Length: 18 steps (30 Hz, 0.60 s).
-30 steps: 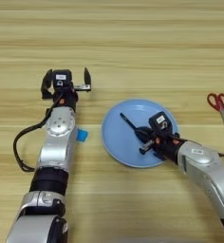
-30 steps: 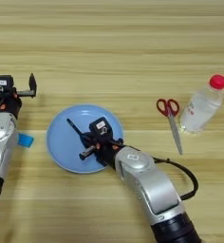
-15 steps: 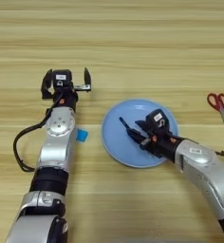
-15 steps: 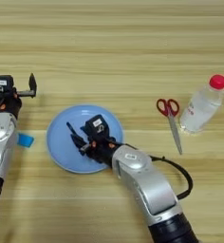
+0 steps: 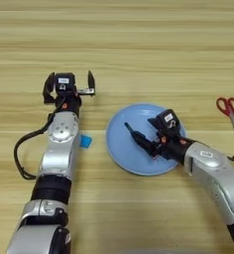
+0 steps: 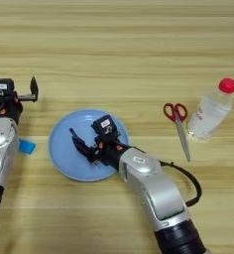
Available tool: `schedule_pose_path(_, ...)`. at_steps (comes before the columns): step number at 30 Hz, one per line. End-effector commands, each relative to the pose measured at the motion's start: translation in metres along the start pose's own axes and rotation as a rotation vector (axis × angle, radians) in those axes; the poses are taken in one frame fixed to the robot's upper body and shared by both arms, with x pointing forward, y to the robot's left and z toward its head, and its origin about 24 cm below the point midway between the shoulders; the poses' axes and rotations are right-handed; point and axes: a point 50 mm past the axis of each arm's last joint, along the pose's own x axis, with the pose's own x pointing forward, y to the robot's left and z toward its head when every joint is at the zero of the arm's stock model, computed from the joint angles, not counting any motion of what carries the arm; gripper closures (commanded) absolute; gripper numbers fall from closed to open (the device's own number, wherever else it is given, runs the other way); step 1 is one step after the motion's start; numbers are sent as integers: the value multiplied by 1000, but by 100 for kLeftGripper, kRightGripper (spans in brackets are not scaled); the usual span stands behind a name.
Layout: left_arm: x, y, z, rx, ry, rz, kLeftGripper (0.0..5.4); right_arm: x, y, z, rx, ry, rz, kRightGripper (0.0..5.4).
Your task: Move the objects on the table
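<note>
While its silver forearm comes in from the near right corner, the right gripper (image 5: 147, 140) lies low over the middle of the light blue plate (image 5: 121, 154), its two black fingers pointing left and opening around the thin black stick (image 5: 132, 133). That stick slants up and to the left from between the fingers, its free end over the plate's left half; whether it touches the plate's surface cannot be told. Left of the plate, apart from its rim, the small blue block (image 5: 86, 142) lies flat on the wooden table (image 5: 139, 49), just beside the silver casing of the left arm and half tucked against it. That arm runs up the left side from the near edge, and the left gripper (image 5: 70, 83) sits at its far end, fingers spread wide, one to either side, holding nothing and away from both the block and the plate. Over to the right, red-handled scissors (image 6: 177, 121) lie with blades toward the near side, and a clear bottle with a red cap (image 6: 211, 108) is just to the right of them.
</note>
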Motion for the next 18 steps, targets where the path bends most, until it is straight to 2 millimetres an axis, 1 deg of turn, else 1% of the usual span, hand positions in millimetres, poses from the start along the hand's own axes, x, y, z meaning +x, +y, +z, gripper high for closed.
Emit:
schedule_pose_path(1,-1,0,-1,2,11,3,0,3,-9,-1,29,4,-33,127)
schedule_pose_path(4,-1,0,-1,2,11,2,0,5,-15,-3,45,14,-59,92)
schedule_pose_path(5,-1,0,-1,2,11,2,0,6,-16,-3,46,15,-61,88)
schedule_pose_path(11,-1,0,-1,2,11,2,0,8,-24,-9,74,43,-94,12)
schedule_pose_path(13,-1,0,-1,2,11,2,0,9,-25,-10,79,47,-97,3)
schedule_pose_path(18,-1,0,-1,2,11,2,0,10,-29,-12,83,55,-116,3)
